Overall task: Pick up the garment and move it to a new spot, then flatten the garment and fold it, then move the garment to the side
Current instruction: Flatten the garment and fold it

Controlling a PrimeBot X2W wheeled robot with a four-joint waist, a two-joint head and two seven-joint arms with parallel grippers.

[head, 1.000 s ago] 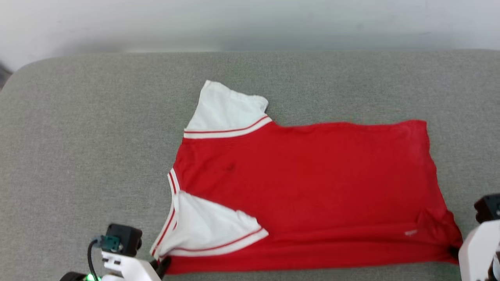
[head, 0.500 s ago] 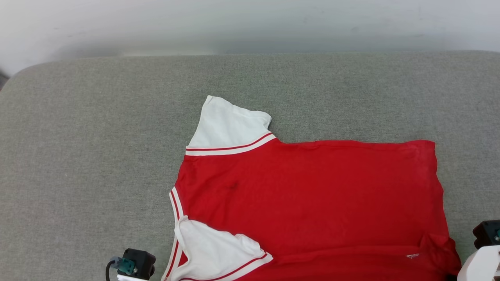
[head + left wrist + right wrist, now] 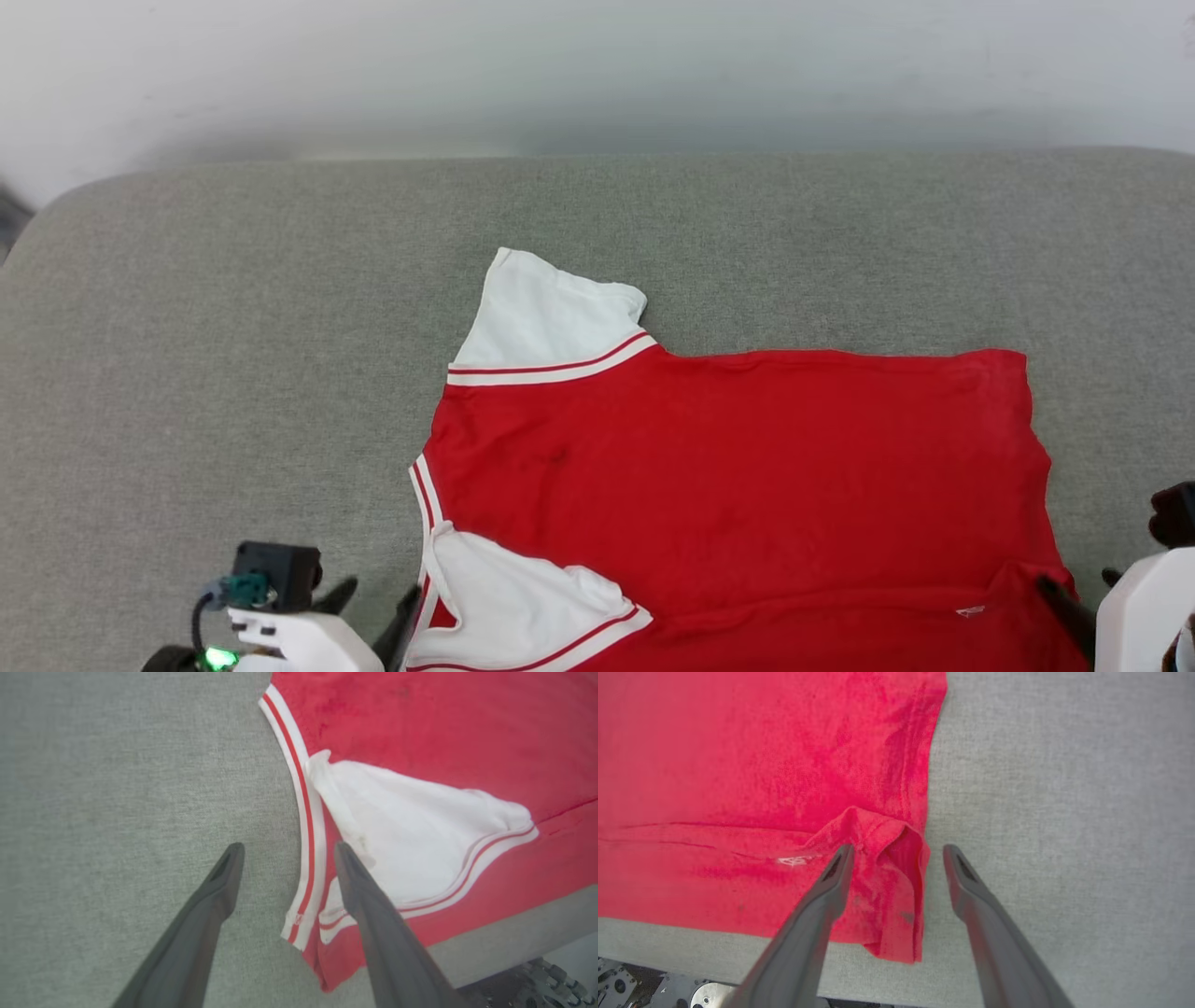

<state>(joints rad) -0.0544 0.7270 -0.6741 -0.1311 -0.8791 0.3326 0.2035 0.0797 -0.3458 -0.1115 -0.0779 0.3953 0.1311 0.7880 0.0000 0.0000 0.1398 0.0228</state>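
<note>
Both claws are spread wide and pinch nothing. The left claw (image 3: 288,848) straddles the striped collar trim (image 3: 303,812), one finger over bare cushion and the other over the near sleeve (image 3: 420,826). The right claw (image 3: 899,849) straddles the rumpled hem corner (image 3: 887,858), one finger over red cloth and the other over the cushion. I cannot tell whether any fingertip touches the fabric.

The garment (image 3: 747,467) lies along the front edge of the grey cushion (image 3: 233,327), right of its middle, with the collar toward the left side and the hem toward the right. A small white logo shows near the hem corner, but I cannot tell which side is up.

As I read it, the move to a new spot is done and the flattening is mostly done: the red body lies smooth. The far sleeve (image 3: 551,313) sticks out flat toward the back edge, while the near sleeve lies turned in over the body. That hem corner stands up in a small ridge and wants smoothing. The real folding has started, with the near side turned in, and the final move aside is left.
</note>
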